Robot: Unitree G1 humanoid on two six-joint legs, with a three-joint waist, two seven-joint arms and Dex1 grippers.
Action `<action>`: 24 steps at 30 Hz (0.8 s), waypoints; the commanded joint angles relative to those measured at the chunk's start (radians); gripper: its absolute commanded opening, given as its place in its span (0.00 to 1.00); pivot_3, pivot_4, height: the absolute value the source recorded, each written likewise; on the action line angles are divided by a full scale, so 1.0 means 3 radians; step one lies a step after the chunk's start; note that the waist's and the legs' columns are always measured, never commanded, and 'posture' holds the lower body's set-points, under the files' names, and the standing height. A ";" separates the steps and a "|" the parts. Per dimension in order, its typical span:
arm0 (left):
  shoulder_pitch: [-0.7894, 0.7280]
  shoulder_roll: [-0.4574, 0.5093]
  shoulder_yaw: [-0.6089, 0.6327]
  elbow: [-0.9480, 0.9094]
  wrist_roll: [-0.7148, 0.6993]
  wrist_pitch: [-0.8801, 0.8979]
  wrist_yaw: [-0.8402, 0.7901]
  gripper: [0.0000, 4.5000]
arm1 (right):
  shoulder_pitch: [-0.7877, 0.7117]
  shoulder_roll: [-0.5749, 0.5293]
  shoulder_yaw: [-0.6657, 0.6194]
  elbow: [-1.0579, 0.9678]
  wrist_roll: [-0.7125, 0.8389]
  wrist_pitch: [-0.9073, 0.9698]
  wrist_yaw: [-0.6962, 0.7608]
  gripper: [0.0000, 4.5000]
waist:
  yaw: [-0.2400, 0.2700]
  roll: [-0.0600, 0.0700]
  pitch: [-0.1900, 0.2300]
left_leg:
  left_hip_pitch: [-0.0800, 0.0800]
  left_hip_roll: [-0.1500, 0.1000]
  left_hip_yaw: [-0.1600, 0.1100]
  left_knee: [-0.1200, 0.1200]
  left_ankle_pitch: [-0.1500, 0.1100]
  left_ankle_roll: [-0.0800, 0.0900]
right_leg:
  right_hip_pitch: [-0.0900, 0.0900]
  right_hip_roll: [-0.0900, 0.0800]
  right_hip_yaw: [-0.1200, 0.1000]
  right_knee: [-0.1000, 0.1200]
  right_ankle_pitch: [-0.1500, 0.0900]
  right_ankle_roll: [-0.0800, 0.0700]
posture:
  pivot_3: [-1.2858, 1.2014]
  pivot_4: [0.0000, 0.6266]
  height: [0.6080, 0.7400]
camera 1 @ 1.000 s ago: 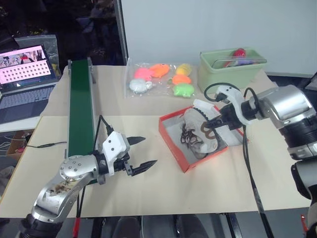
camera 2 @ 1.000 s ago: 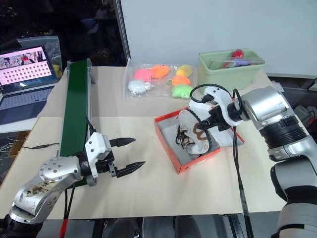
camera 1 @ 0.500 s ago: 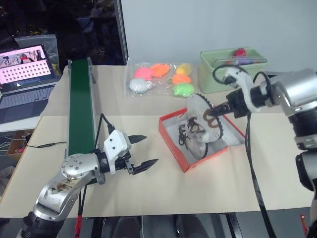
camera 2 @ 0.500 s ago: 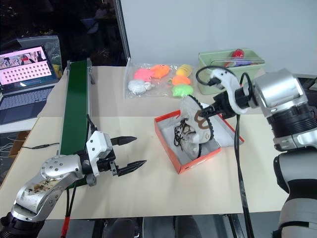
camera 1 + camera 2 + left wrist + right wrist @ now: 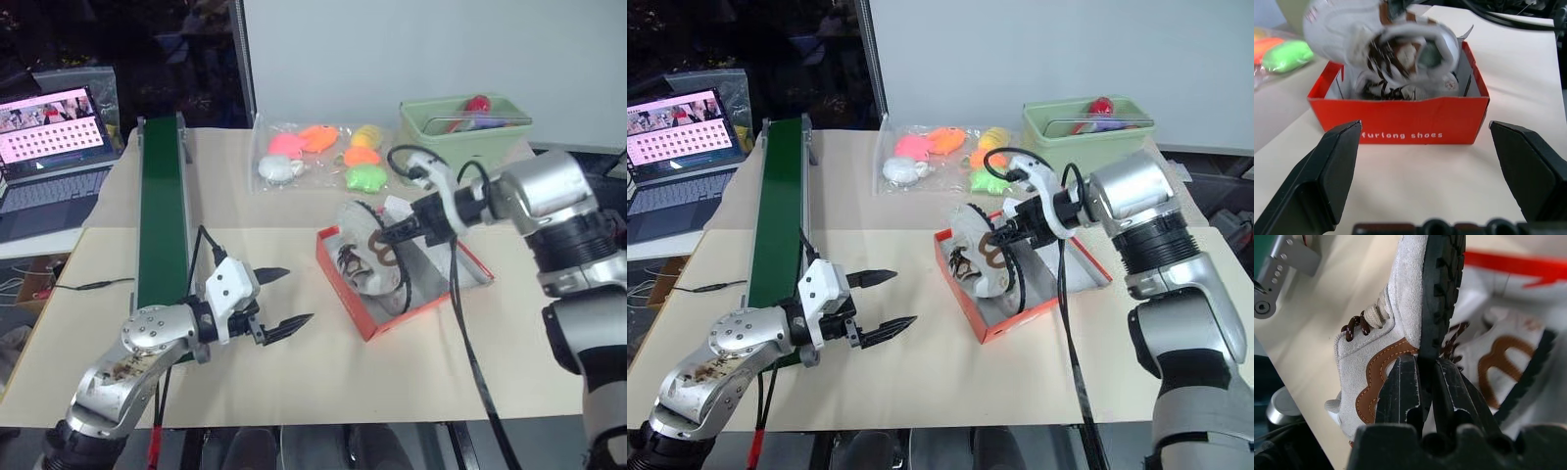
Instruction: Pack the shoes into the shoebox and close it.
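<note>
The orange-red shoebox (image 5: 423, 310) stands open on the table, right of centre. One white sneaker (image 5: 1400, 85) with dark laces lies inside it. My right gripper (image 5: 389, 235) is shut on the sole edge of the other shoe (image 5: 359, 251), holding it tilted on its side above the box's left end. In the right wrist view the black fingers (image 5: 1400, 387) pinch the treaded sole of that shoe (image 5: 1400, 298), with the boxed sneaker (image 5: 1508, 352) behind it. My left gripper (image 5: 295, 296) is open and empty, well above the table left of the box and pointing at it.
A green conveyor strip (image 5: 162, 211) runs along the left, with a laptop (image 5: 54, 127) beyond it. A clear bag of coloured toys (image 5: 318, 157) and a pale green bin (image 5: 465, 127) sit at the back. The box's lid (image 5: 460, 259) lies open to the right.
My right gripper lifted the held shoe, then carried it left and turned it, from the box's middle to above its left end. The left arm stayed still.
</note>
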 commanded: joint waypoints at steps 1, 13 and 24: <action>0.0012 0.0005 0.0058 -0.0184 -0.0025 0.0013 0.0039 1.00 | 0.0027 -0.0030 -0.0076 0.0005 -0.0028 -0.0090 0.0016 0.01 | -0.0002 0.0000 0.0000 | 0.0000 0.0000 0.0000 0.0000 0.0000 0.0000 | 0.0000 0.0000 0.0000 0.0000 0.0000 0.0000 | 0.52 0.24 0.92; 0.0018 0.0010 0.0076 -0.0240 -0.0047 0.0072 0.0105 1.00 | 0.0320 -0.0030 0.0267 -0.0025 -0.0405 -0.0611 0.0062 0.01 | -0.0016 0.0000 0.0000 | 0.0003 0.0001 0.0000 0.0001 0.0000 0.0000 | 0.0002 0.0001 0.0000 0.0003 0.0000 0.0000 | 0.52 0.24 0.92; 0.0000 -0.0031 0.0045 -0.0248 -0.0066 0.0099 0.0160 1.00 | 0.0339 0.0293 0.0600 0.0415 -0.0992 -0.1289 -0.0052 0.01 | -0.0016 -0.0010 -0.0009 | 0.0026 0.0001 0.0000 0.0016 0.0000 0.0000 | 0.0027 0.0001 0.0000 0.0010 0.0000 0.0000 | 0.52 0.24 0.92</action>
